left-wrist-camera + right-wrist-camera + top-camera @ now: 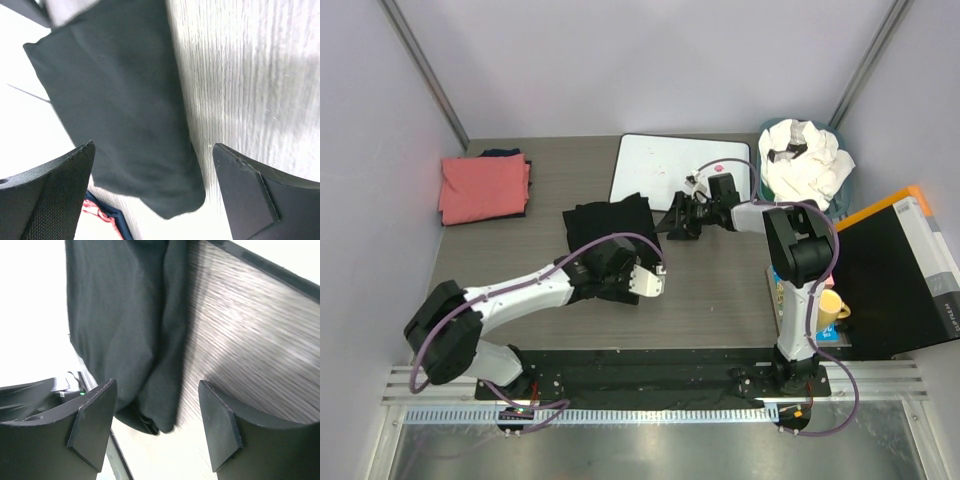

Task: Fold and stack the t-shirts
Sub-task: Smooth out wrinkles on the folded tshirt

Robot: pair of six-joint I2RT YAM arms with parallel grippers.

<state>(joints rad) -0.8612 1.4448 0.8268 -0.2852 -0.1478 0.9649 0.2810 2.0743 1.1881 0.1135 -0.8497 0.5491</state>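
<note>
A folded black t-shirt [610,228] lies mid-table. My left gripper [610,262] hovers over its near edge, and in the left wrist view it [152,146] stands wide open above the black cloth [125,100], holding nothing. My right gripper [672,222] is at the shirt's right edge. In the right wrist view it [157,385] is open, with the rolled black edge [150,365] between and below its fingers, not gripped. A folded coral-pink t-shirt [483,187] rests on a dark garment at far left. White t-shirts [807,160] fill a bin at far right.
A white board with a black rim [665,165] lies just behind the black shirt. To the right of the right arm stand an orange-edged black box [900,270] and a yellow cup [830,305]. Walls close off the table's left, back and right.
</note>
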